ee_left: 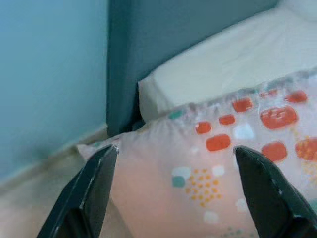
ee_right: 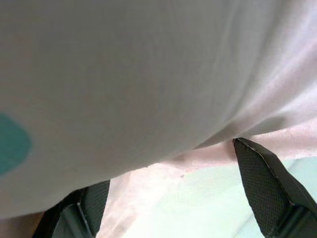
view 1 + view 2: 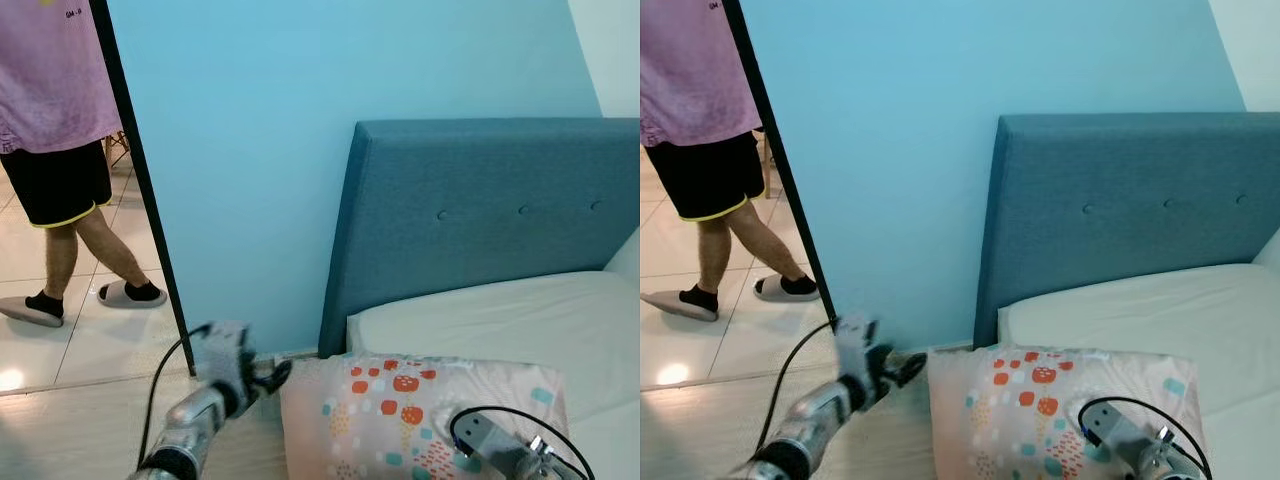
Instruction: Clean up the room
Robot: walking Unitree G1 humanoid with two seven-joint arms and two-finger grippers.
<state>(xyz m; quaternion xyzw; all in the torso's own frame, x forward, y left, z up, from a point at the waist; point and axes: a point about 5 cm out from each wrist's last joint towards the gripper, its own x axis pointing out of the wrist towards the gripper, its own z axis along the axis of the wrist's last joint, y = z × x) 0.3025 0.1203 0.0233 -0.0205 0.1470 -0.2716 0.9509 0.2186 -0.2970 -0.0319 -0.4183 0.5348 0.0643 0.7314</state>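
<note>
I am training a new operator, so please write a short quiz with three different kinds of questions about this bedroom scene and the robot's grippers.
1. True or false: the left gripper has open fingers at the pillow's corner.
2. What colour is the headboard? A) blue B) white C) red
3. Fill in: the person stands beyond the ____.

Key: 1 true. 2 A. 3 doorway. The right gripper, also open, is against the pillow fabric.
</note>
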